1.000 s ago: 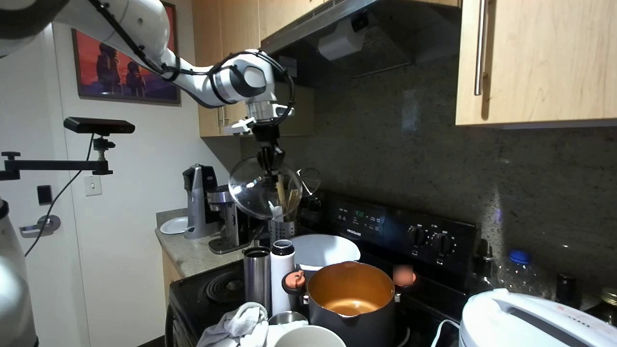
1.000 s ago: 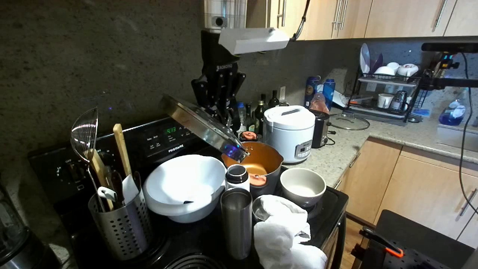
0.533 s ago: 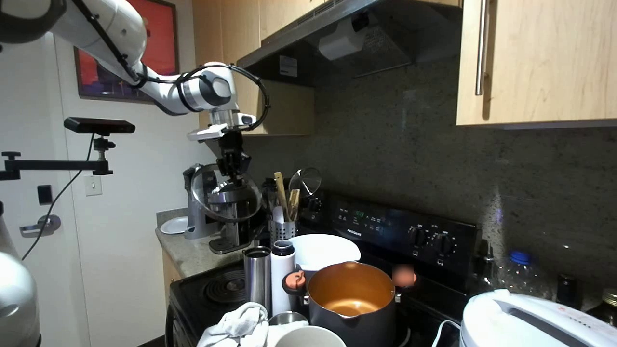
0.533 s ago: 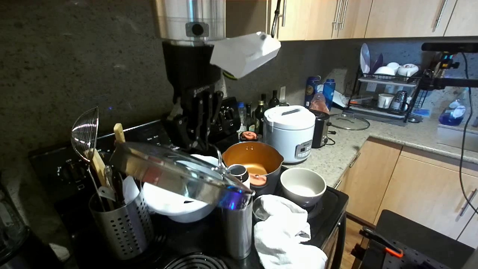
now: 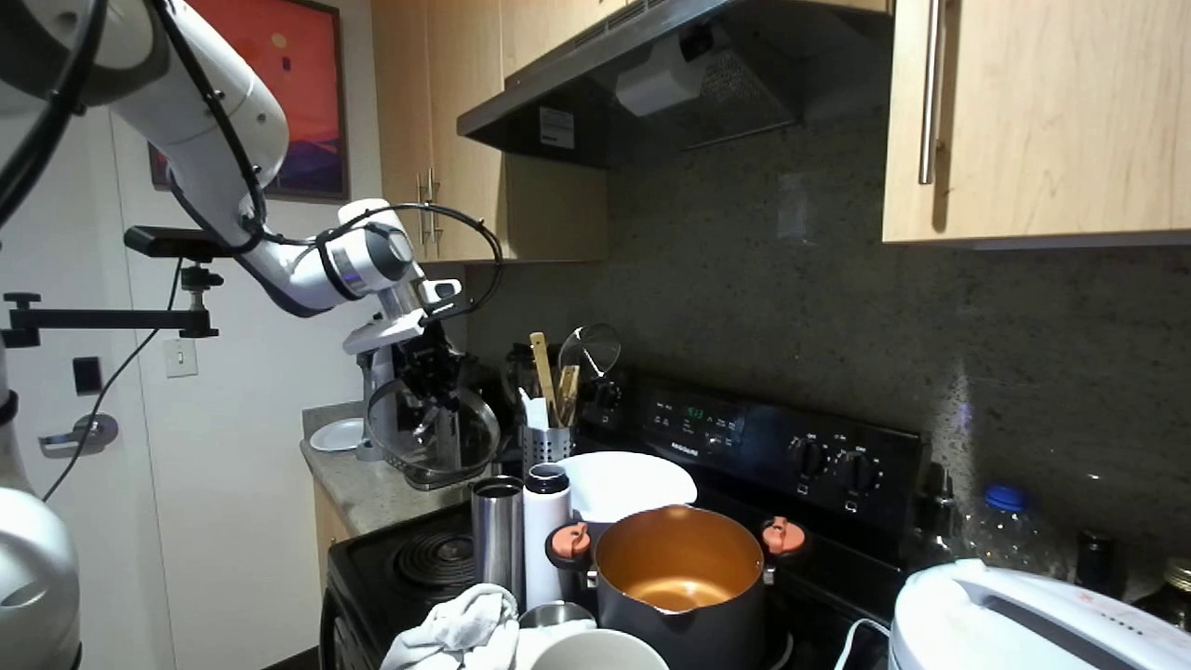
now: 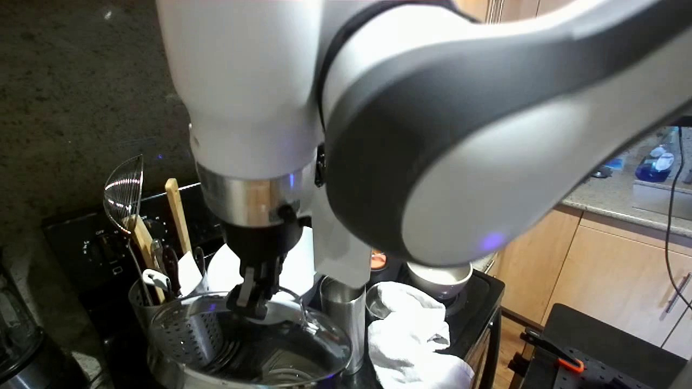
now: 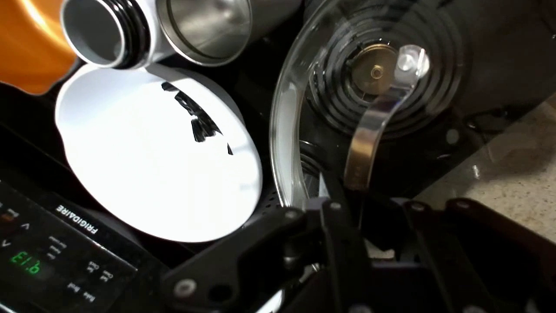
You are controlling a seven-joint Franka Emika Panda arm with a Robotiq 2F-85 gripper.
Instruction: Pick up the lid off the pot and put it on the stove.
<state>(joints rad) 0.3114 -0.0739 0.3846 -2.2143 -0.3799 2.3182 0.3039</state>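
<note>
My gripper (image 5: 435, 395) is shut on the metal loop handle (image 7: 369, 143) of a clear glass lid with a steel rim (image 5: 433, 447). The lid hangs tilted in the air, away from the pot, above the stove (image 5: 386, 568). It also shows below my fingers in an exterior view (image 6: 281, 351). In the wrist view a coil burner (image 7: 375, 71) shows through the glass under the lid. The dark pot (image 5: 684, 614) with orange inside and orange-topped handles stands uncovered on the stove. My arm hides most of the pot in an exterior view, where one handle (image 6: 378, 260) shows.
A white bowl (image 7: 156, 165), a steel tumbler (image 6: 343, 324) and a white bottle (image 5: 546, 540) stand between lid and pot. A utensil holder (image 5: 546, 447) with tall tools is close to the lid. A white towel (image 6: 405, 335) lies at the stove's front.
My gripper has carried the lid away from the pot, past the white bowl and tumbler, and lowered it. The wrist has turned and tilted. My arm now blocks much of an exterior view.
</note>
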